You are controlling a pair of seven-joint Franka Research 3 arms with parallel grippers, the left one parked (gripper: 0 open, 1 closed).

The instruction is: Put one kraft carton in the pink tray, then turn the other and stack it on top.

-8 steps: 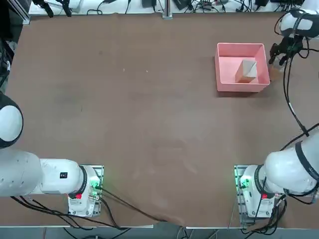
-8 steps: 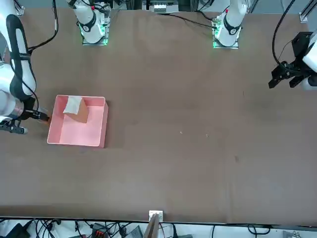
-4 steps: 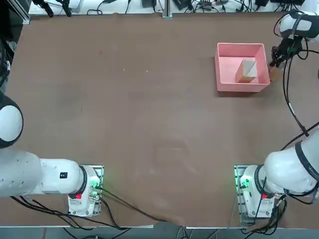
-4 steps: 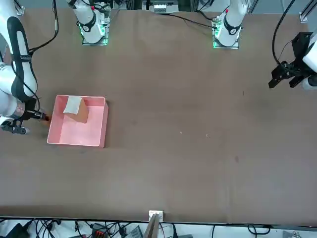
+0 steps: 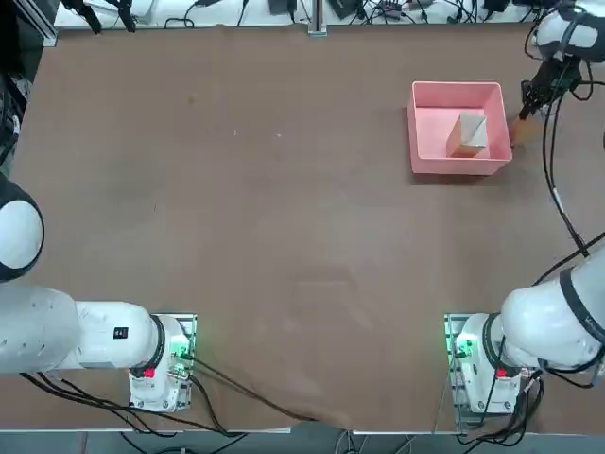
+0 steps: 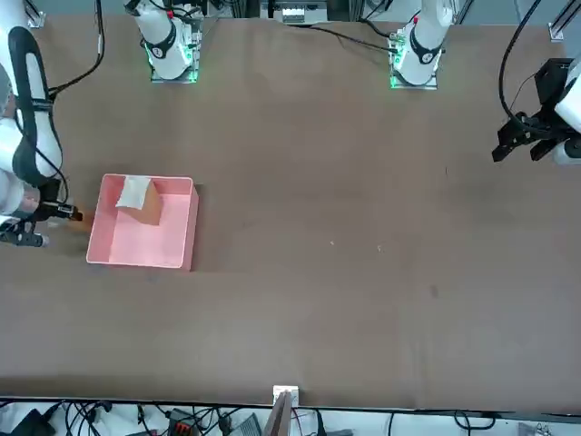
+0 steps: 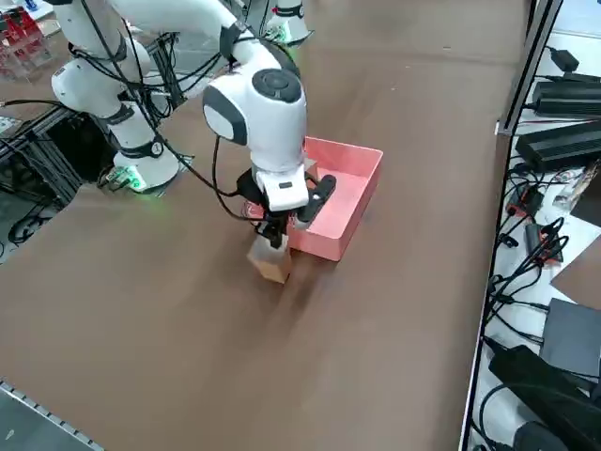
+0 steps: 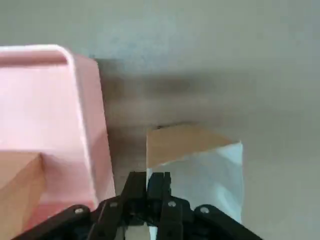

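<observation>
1. No text, label, brand, number or sign can be read on anything here.
2. Small dark marks show on some equipment, too small to make out as letters or figures.

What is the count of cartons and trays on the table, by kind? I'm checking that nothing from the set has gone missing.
Kraft cartons: 2, one in the tray, one outside it at the right tool
Pink tray: 1
Total: 3
</observation>
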